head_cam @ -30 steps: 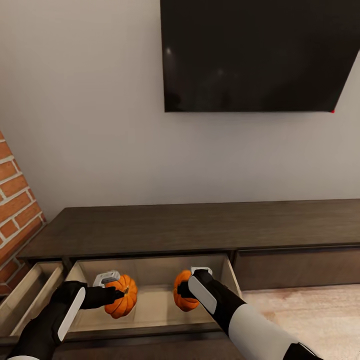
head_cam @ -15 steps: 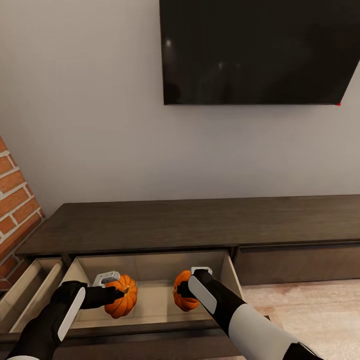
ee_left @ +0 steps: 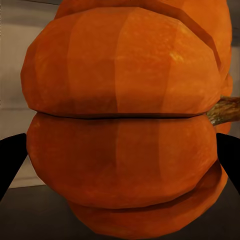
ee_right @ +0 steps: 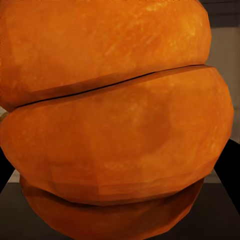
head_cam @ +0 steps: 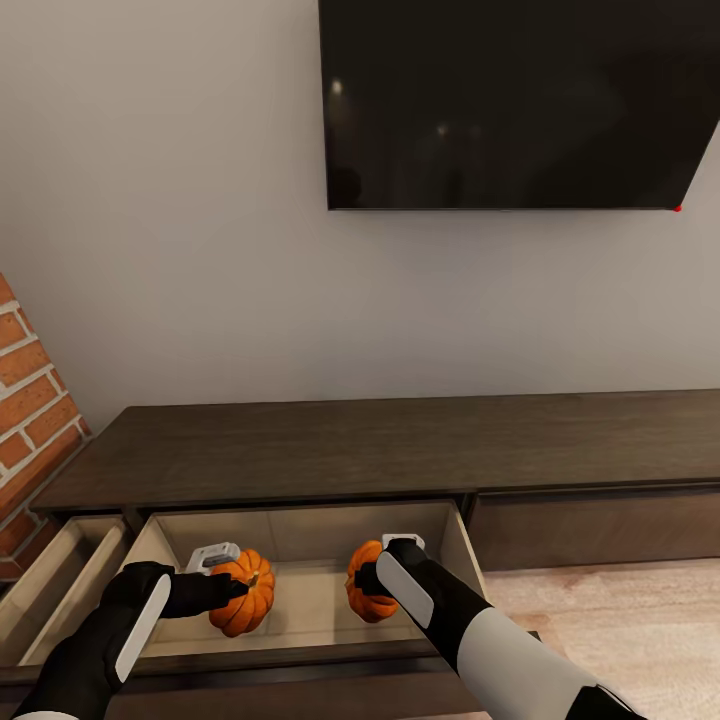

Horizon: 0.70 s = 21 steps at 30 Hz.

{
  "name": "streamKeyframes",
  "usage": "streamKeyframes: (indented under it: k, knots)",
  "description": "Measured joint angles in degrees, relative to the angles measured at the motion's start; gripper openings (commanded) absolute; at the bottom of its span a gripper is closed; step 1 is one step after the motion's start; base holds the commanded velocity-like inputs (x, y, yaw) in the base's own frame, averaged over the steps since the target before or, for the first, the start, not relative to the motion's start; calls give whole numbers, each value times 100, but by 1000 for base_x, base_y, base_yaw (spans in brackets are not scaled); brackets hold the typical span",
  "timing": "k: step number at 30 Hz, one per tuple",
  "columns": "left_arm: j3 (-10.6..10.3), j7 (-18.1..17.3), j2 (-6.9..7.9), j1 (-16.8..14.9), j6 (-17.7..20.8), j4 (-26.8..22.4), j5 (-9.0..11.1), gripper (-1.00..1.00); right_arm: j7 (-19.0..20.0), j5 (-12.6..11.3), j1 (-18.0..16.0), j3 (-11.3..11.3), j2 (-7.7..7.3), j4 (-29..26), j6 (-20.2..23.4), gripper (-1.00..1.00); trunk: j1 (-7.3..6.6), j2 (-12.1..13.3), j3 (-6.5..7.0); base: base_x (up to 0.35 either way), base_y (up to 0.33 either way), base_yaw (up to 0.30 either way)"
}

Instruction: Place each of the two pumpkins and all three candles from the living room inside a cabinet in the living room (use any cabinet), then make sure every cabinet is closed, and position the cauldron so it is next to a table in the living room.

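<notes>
Open cabinet (head_cam: 300, 445) drawer | left pincer (head_cam: 236, 588) grips pumpkin (head_cam: 243, 592) | right pincer (head_cam: 366, 580) grips second pumpkin (head_cam: 362, 580)

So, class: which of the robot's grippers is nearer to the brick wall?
Left. The left gripper, holding a pumpkin over the open drawer, sits closer to the brick wall; the right gripper, holding the other pumpkin, is farther along.

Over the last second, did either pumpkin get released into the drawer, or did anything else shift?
No release. The head camera tilted slightly, then settled. The left pincer still clamps the left pumpkin and the right pincer the right pumpkin, both over the open drawer as before.
</notes>
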Motion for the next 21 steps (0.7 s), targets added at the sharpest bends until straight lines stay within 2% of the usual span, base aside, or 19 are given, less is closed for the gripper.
streamKeyframes:
  k: [14, 21]
  knots:
    - [0, 1, 6, 0, 1, 0, 10, -100, -3, 0, 0, 0, 0, 0, 8, -100, 0, 0, 0, 0, 0, 0]
    - [0, -4, 6, 0, 1, 0, 10, -100, -9, -8, -1, 0, 0, 17, 181, -100, 0, 0, 0, 0, 0, 0]
